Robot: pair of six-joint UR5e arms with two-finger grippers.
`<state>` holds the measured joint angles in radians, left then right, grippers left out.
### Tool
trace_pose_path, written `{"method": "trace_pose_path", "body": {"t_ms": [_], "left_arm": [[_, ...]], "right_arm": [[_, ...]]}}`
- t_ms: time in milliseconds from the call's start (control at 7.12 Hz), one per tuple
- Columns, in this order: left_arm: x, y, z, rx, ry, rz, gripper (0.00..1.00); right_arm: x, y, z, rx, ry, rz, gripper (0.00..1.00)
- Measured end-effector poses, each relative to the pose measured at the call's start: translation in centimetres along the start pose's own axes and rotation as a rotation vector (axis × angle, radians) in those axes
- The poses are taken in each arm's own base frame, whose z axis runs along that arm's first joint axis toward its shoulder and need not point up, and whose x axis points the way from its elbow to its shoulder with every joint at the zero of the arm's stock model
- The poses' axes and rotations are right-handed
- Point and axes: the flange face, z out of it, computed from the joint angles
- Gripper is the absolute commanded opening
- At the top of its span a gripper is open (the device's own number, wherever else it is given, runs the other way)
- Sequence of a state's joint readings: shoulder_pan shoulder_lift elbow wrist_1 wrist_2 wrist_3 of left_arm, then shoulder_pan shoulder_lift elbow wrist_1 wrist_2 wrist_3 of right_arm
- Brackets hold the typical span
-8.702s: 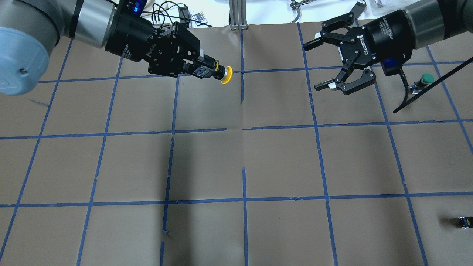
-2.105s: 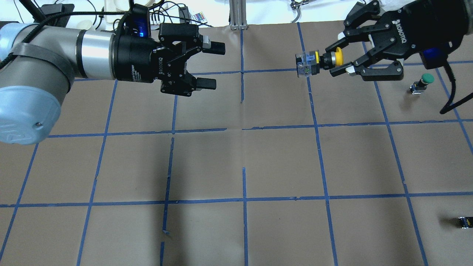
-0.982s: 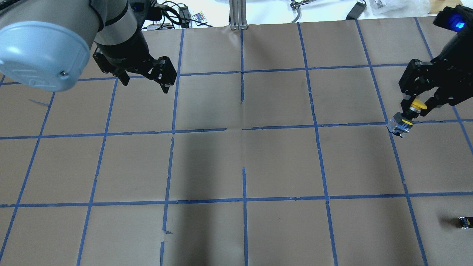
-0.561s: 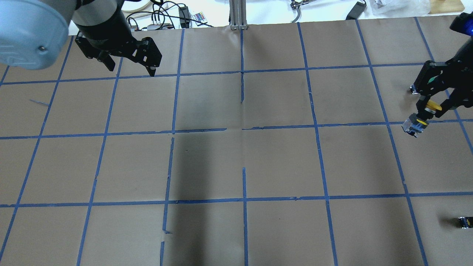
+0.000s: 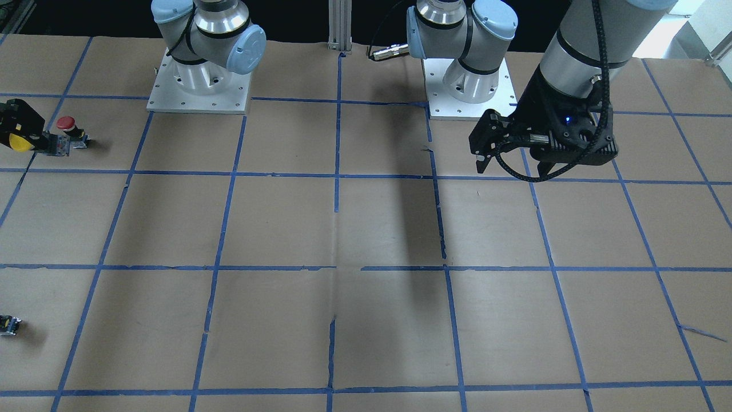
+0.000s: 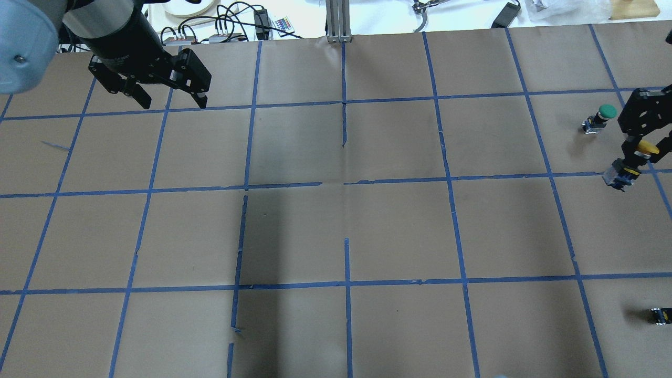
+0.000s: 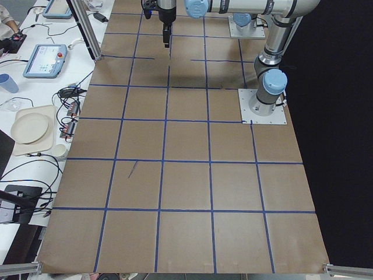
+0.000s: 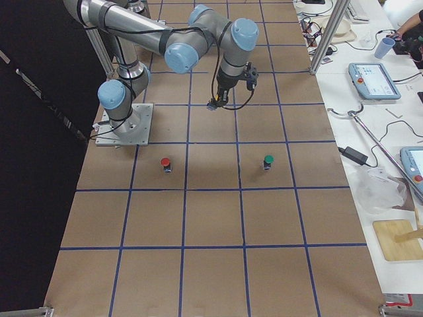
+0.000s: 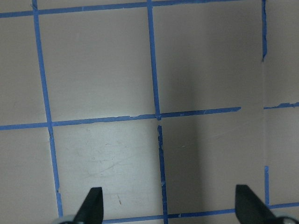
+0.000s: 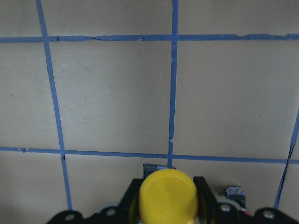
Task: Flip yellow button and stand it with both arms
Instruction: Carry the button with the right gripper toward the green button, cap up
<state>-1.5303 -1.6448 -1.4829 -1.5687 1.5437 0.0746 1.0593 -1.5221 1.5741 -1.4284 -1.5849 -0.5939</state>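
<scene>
Mostly brown table (image 6: 399,231), blue tape (image 6: 399,283) grid, white bench (image 7: 35,93); yellow button (image 10: 167,195) held

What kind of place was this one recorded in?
Probably a robotics lab bench: a left arm and right arm bolted to a table papered brown with a blue tape grid, teach pendants and cables alongside.
</scene>
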Motion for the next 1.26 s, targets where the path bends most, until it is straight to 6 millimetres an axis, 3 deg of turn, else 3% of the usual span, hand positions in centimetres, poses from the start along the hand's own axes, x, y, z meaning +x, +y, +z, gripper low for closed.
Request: {"method": "trace_pose_path", "body": {"t_ms": [140,421,702,1263], "left_arm": [[-0.1,-0.2,0.3,-0.008,0.000,-0.005,0.99],[-0.3,-0.6,1.0,-0.013,0.004,0.004,1.00],[-0.5,-0.5,1.2,-0.015,0.002,0.010,1.00],[-0.6,-0.2,0.8,-0.010,-0.032,-0.013,1.00]], "right_arm": [[0.6,-0.3,0.3,0.020,0.019,-0.137,0.03],[3.9,-0.2,4.0,0.082,0.078,-0.407,0.03],[7.5,0.9,8.4,0.152,0.158,-0.631,0.03],[11.9,3.8,13.2,0.316,0.151,-0.975,0.04]]}}
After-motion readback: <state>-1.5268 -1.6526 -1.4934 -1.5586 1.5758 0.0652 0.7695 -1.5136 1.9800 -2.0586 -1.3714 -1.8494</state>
